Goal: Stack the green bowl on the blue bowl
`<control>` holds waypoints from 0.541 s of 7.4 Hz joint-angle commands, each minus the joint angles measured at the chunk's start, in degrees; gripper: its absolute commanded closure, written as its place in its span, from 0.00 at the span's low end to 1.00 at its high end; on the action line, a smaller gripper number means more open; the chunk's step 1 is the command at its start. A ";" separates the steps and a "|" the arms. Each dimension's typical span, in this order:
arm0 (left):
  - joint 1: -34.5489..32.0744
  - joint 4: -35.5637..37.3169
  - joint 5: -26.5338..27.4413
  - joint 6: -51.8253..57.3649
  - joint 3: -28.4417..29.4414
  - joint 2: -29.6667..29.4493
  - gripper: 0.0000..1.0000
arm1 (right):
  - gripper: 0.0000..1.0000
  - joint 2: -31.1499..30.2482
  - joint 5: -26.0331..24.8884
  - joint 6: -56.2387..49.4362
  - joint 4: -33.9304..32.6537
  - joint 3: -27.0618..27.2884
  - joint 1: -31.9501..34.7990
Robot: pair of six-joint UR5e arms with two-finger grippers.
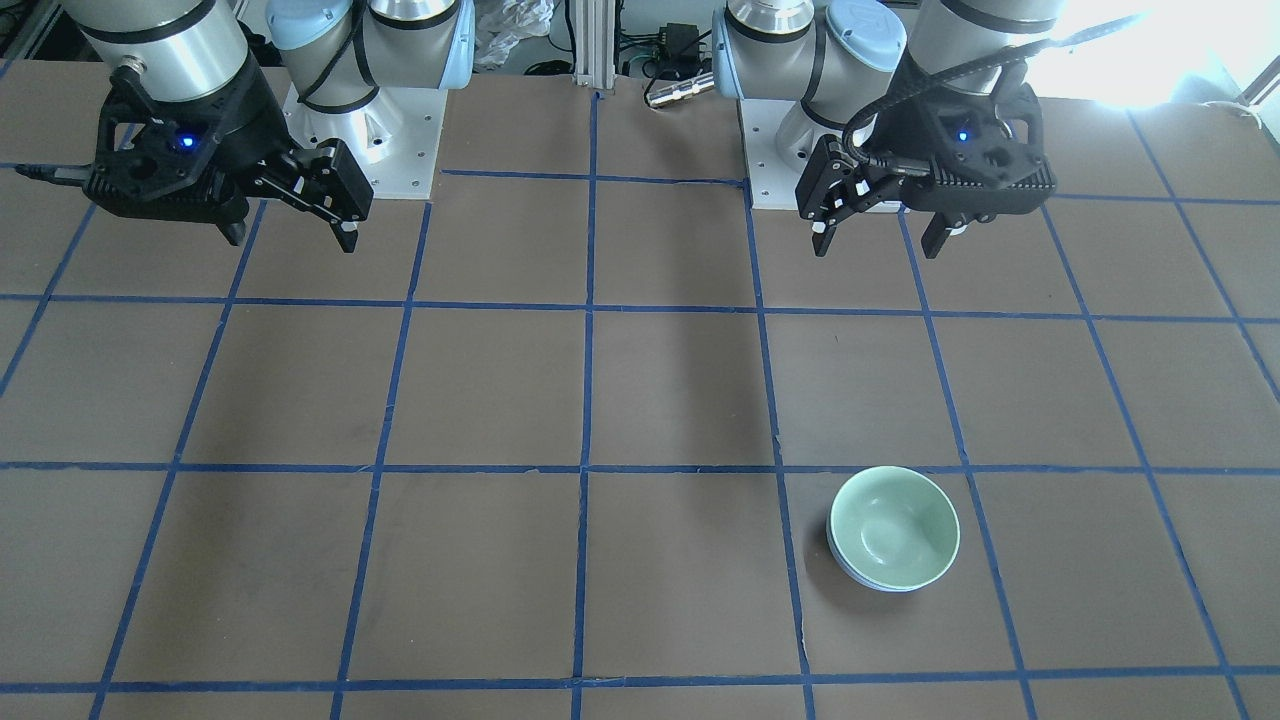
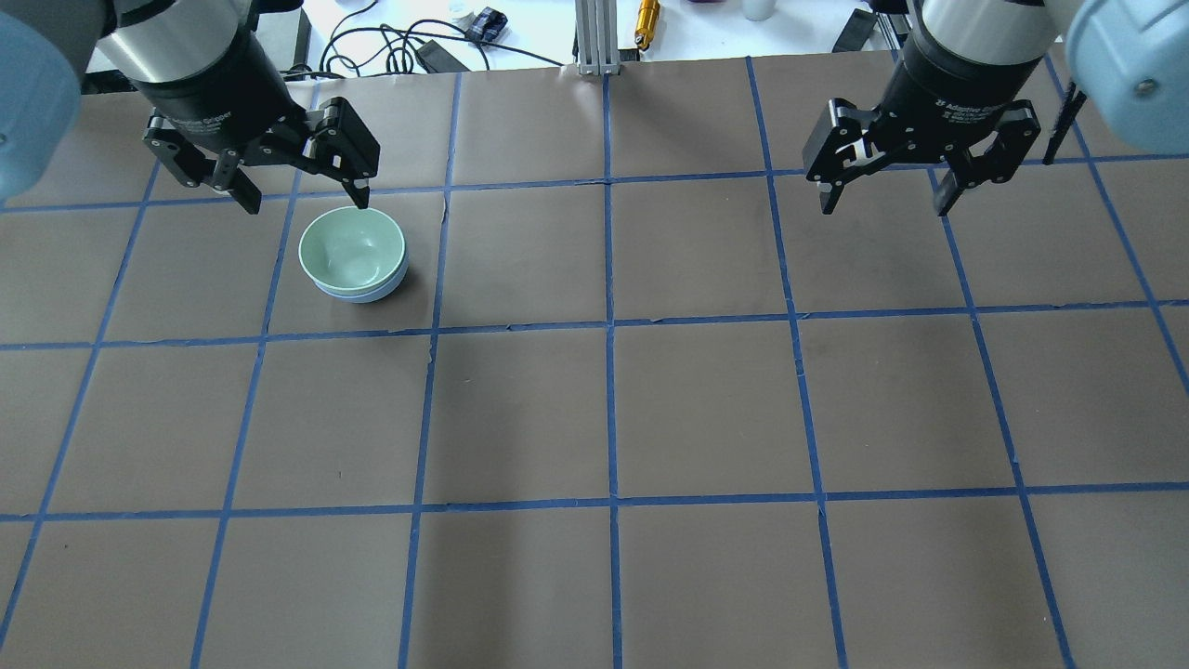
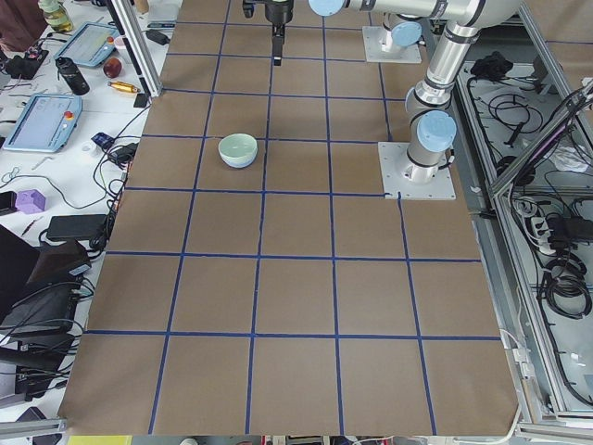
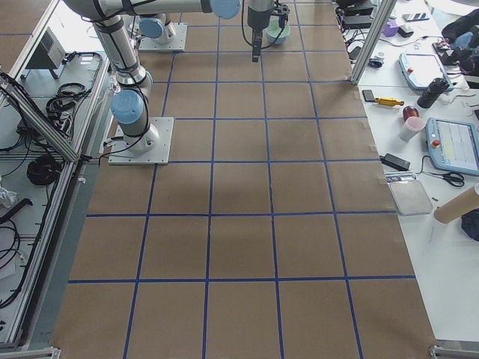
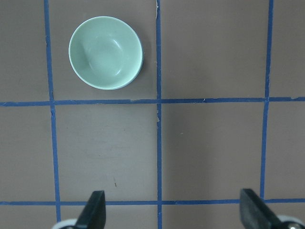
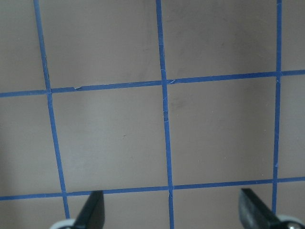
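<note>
The green bowl sits nested inside the blue bowl, of which only a thin pale rim shows beneath it. The stack stands on the brown table, on my left side. It also shows in the overhead view, green bowl over blue bowl, and in the left wrist view. My left gripper is open and empty, raised above the table, apart from the stack on the robot's side. My right gripper is open and empty, raised over bare table far from the bowls.
Blue tape lines divide the brown table into squares. The two arm bases stand at the table's robot-side edge. Cables and a brass cylinder lie beyond the far edge. Tablets and tools lie on the operators' side bench.
</note>
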 commanded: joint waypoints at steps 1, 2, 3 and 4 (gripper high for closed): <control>0.05 0.08 0.15 0.01 0.05 0.30 0.00 | 0.00 0.00 0.00 0.00 -0.05 0.00 0.00; 0.05 0.08 0.15 -0.07 0.13 0.57 0.00 | 0.00 0.00 0.00 -0.09 0.04 0.00 0.00; 0.05 -0.01 0.15 -0.08 -0.04 0.57 0.00 | 0.00 0.00 0.00 0.00 0.04 0.00 0.00; 0.05 -0.27 0.24 -0.08 -0.13 0.57 0.00 | 0.00 0.00 0.00 0.00 0.04 0.00 0.00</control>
